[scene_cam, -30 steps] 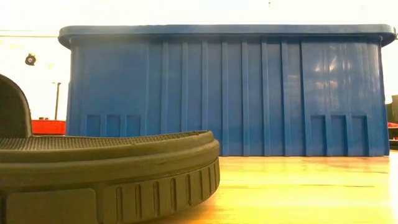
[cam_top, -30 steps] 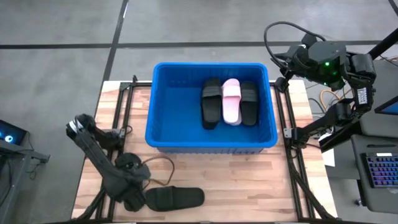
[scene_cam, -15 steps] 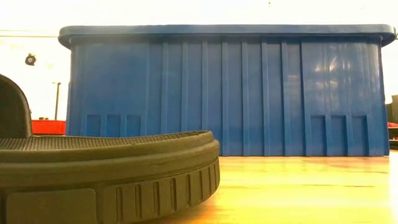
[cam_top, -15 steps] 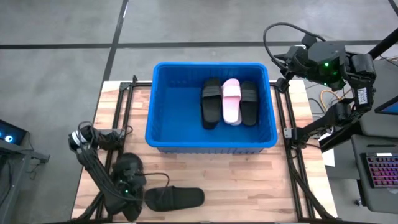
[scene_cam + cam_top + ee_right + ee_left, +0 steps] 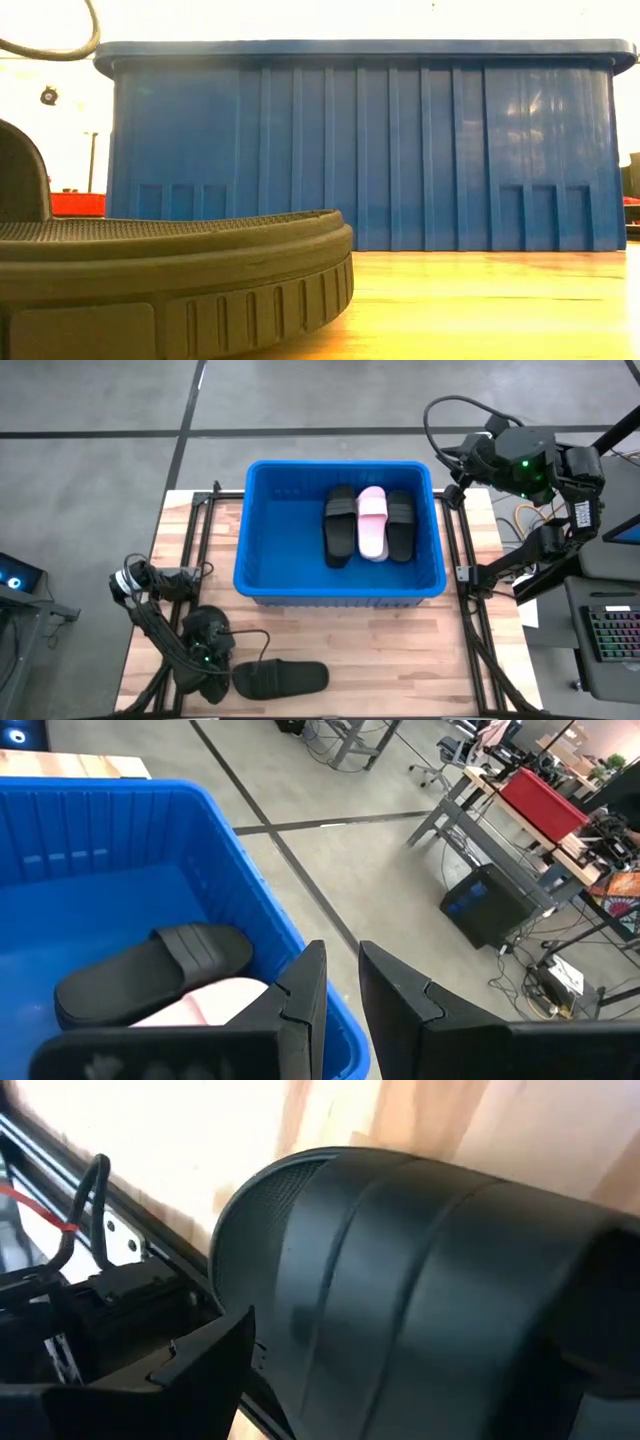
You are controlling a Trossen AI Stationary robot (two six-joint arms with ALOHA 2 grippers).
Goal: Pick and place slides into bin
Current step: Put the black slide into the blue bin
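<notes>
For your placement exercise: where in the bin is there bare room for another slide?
The bin's left half is bare floor, between its left wall and the black slide. The right half is crowded: three slides lie side by side.

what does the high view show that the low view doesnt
Only the high view shows inside the bin: two black slides flanking a pink slide. It also shows the left tool at one end of the black slide on the table, and the right tool raised beyond the bin's far right corner. Only the low view shows the bin's ribbed outer wall face-on. Both show that table slide and the bin.
</notes>
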